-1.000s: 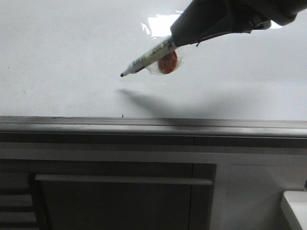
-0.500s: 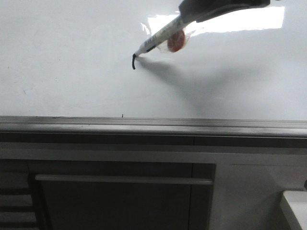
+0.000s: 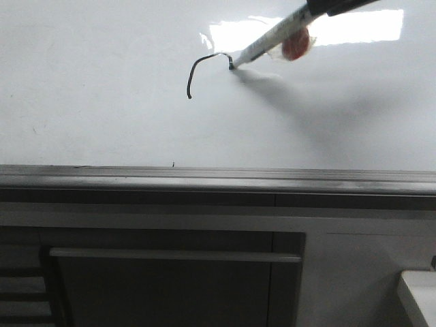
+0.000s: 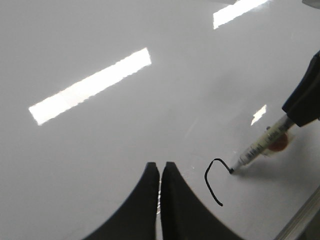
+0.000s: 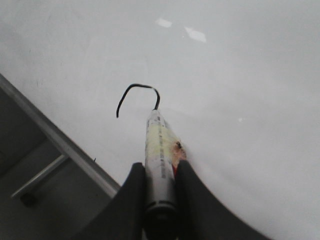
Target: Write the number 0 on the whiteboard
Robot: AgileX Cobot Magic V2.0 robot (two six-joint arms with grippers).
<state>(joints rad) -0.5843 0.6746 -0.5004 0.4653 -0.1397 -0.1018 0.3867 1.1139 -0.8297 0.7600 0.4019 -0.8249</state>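
The whiteboard [image 3: 102, 102] fills the upper half of the front view, glossy with glare. On it runs a dark curved stroke [image 3: 194, 71], a hook shape that is part of the number 0, also plain in the left wrist view as a stroke [image 4: 210, 180] and in the right wrist view as a stroke [image 5: 131, 92]. A white marker [image 3: 269, 41] with a red blob taped to it touches the board with its tip at the stroke's upper right end. My right gripper [image 5: 161, 172] is shut on the marker [image 5: 159, 150]. My left gripper [image 4: 161, 166] hovers over bare board, shut and empty.
A grey metal rail [image 3: 218, 178] runs along the board's lower edge. Below it are dark grey cabinet panels with a long handle [image 3: 176, 255]. A white corner [image 3: 419, 289] shows at the lower right.
The marker tip touched the board and drew a short stroke up, then curved right across the top. The right gripper rose toward the upper right of the front view.
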